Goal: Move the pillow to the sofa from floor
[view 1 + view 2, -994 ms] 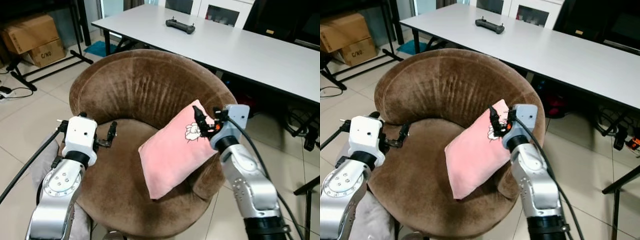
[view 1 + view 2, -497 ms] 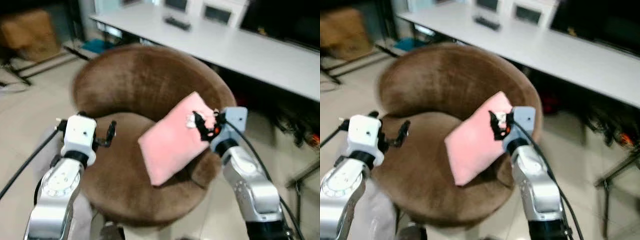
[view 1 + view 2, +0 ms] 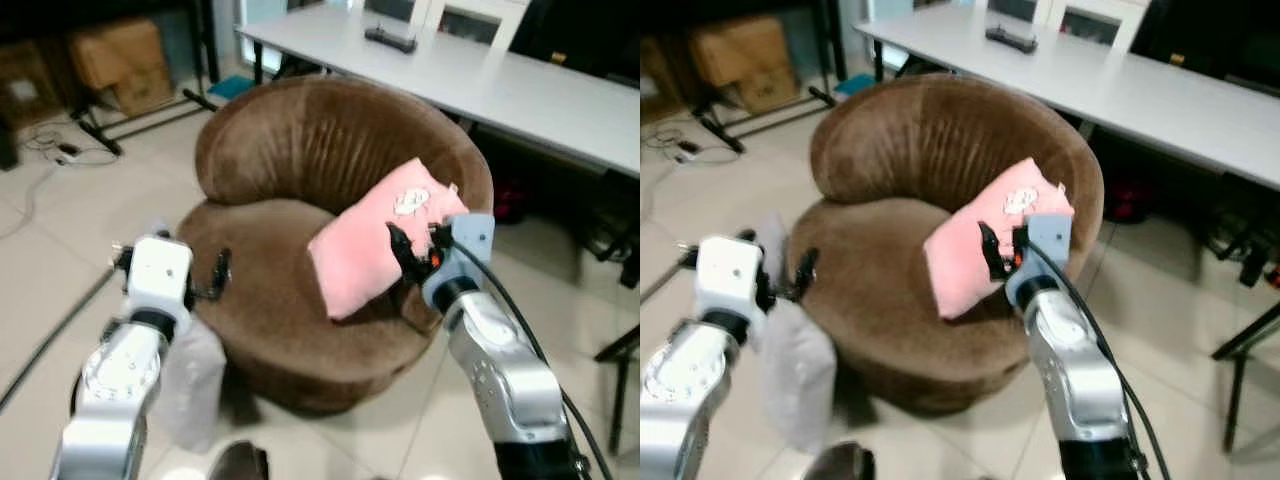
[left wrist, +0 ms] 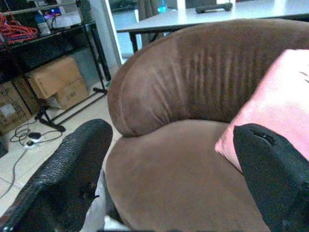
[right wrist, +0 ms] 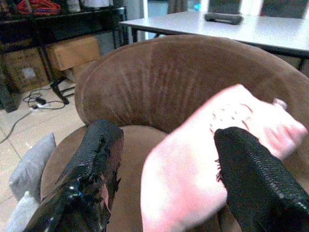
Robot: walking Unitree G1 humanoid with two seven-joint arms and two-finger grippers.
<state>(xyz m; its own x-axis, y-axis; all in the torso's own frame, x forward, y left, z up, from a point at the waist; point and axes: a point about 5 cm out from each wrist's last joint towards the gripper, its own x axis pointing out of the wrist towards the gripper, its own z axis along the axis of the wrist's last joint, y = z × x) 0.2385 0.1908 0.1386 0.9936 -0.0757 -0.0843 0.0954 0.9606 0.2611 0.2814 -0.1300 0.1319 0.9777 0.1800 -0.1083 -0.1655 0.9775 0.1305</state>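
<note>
A pink pillow (image 3: 372,238) with a white sheep print lies on the round brown sofa (image 3: 300,150), leaning against its right arm. My right gripper (image 3: 408,256) hovers just in front of the pillow's near edge, open; in the right wrist view the pillow (image 5: 203,150) lies beyond the two spread fingers (image 5: 251,179), and nothing is gripped. My left gripper (image 3: 222,272) is open beside the sofa's left front rim, with the seat (image 4: 178,174) ahead of it.
A grey cushion (image 3: 190,375) lies on the tiled floor by the sofa's left front. A long white table (image 3: 520,85) with a black controller (image 3: 390,38) stands behind. Cardboard boxes (image 3: 115,60) and floor cables (image 3: 50,150) are at the far left, a black leg (image 3: 620,390) at the right.
The camera has pulled back and the sofa looks farther off. My right gripper has slid from the pillow's upper corner to its lower edge. The pillow stays on the sofa.
</note>
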